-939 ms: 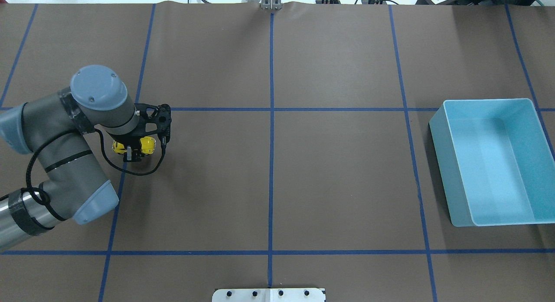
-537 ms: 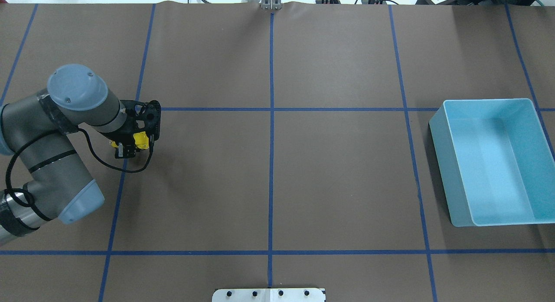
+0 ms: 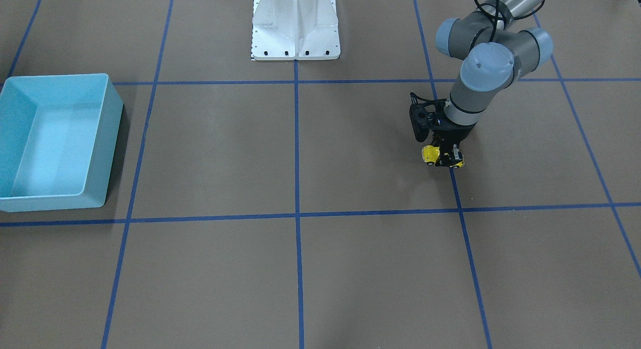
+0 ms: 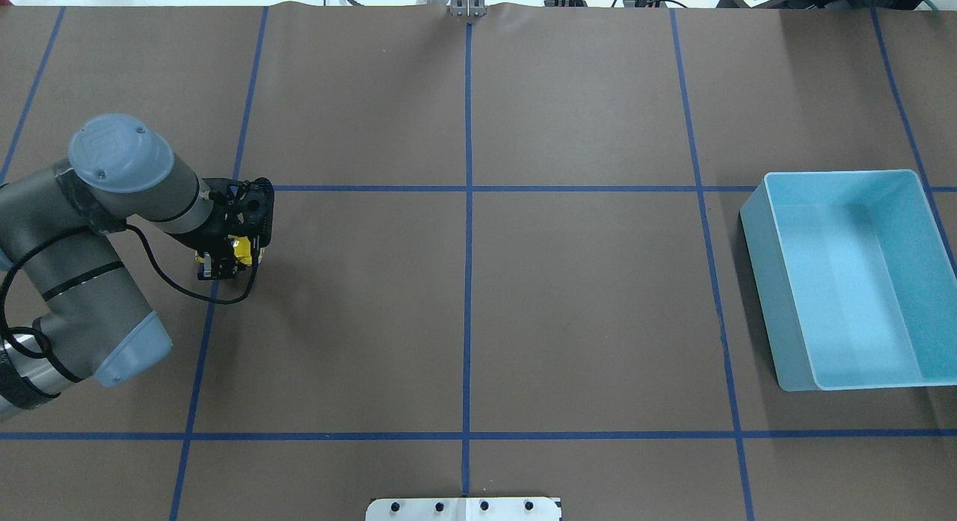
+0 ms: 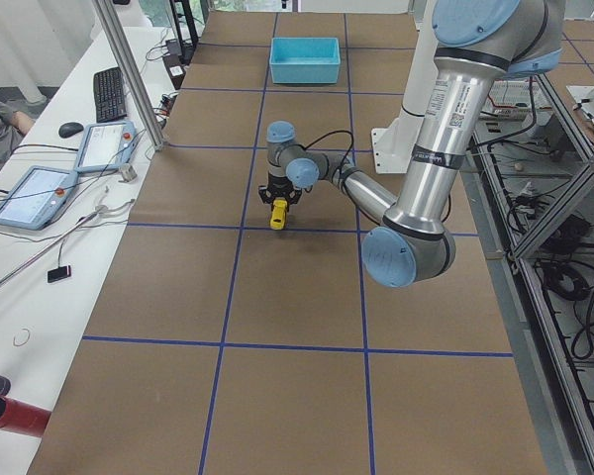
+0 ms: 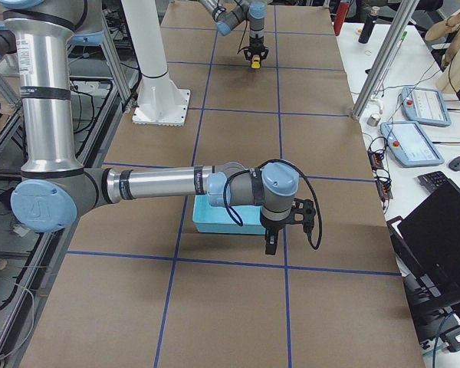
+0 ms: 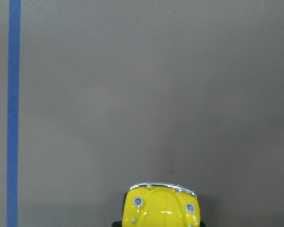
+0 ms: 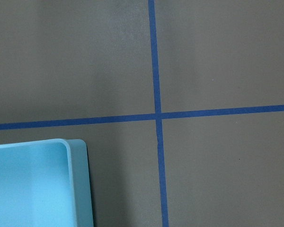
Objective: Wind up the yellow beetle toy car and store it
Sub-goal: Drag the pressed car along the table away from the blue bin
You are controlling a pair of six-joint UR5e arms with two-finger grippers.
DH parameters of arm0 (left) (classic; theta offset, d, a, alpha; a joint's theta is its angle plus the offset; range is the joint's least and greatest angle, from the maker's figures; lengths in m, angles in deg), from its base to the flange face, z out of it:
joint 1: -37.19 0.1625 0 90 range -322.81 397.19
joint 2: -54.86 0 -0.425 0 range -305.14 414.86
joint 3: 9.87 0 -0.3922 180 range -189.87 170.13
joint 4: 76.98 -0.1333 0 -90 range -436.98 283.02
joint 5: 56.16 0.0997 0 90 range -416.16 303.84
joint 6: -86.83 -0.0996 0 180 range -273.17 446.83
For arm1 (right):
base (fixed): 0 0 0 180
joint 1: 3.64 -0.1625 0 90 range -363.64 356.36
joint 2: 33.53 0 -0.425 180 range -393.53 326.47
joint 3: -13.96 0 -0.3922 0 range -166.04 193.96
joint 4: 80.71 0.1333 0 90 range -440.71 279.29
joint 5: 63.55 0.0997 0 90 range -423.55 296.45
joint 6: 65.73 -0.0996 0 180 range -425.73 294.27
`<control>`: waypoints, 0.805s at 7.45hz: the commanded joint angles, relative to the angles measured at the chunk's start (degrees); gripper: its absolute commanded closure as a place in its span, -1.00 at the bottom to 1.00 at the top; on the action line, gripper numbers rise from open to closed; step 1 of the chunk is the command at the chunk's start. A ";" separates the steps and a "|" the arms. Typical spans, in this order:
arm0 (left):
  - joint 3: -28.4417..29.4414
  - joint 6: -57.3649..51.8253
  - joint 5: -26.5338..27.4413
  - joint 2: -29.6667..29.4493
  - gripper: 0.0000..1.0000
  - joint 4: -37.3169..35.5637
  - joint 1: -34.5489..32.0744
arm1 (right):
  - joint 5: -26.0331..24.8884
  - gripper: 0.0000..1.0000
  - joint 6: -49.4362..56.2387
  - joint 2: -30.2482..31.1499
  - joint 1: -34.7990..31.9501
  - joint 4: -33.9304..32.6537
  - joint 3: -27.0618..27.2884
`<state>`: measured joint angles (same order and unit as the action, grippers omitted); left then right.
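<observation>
The yellow beetle toy car (image 4: 241, 250) is held low at the table surface on the robot's left side, by a blue tape line. My left gripper (image 4: 223, 258) is shut on it, pointing down. The car also shows in the front-facing view (image 3: 429, 154) inside the left gripper (image 3: 445, 159), and its yellow hood fills the bottom of the left wrist view (image 7: 162, 208). My right gripper (image 6: 270, 249) hangs beside the light blue bin (image 6: 218, 225); I cannot tell whether it is open or shut.
The light blue bin (image 4: 757, 237) stands empty at the table's right side, far from the car; its corner shows in the right wrist view (image 8: 79, 189). A white robot base (image 3: 295, 23) stands at the table's robot-side edge. Blue tape lines grid the brown table.
The left arm has barely moved the car along the table, and is still moving slowly. The grip on the car is unchanged.
</observation>
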<state>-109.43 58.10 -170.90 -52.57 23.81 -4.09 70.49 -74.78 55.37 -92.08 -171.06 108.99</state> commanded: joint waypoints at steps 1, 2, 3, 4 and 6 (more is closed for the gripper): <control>0.33 1.56 -2.16 0.38 1.00 1.85 -0.47 | 0.00 -1.00 0.00 -0.04 0.02 0.00 -0.02; 1.63 1.75 -2.25 0.38 1.00 3.17 -0.47 | 0.00 -1.00 0.00 -0.04 0.02 0.00 -0.02; 2.08 2.18 -3.99 0.38 1.00 3.71 -0.47 | 0.00 -1.00 0.00 -0.04 0.11 0.00 -0.02; 2.44 2.71 -5.31 0.47 1.00 3.97 -0.73 | 0.00 -1.00 0.00 -0.04 0.02 0.00 -0.02; 2.44 2.89 -5.94 1.35 1.00 4.33 -1.44 | 0.00 -1.00 0.00 -0.04 0.02 0.00 -0.02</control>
<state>-107.08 60.83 -176.37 -51.65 27.96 -5.20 70.49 -74.78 55.32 -92.05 -171.06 108.97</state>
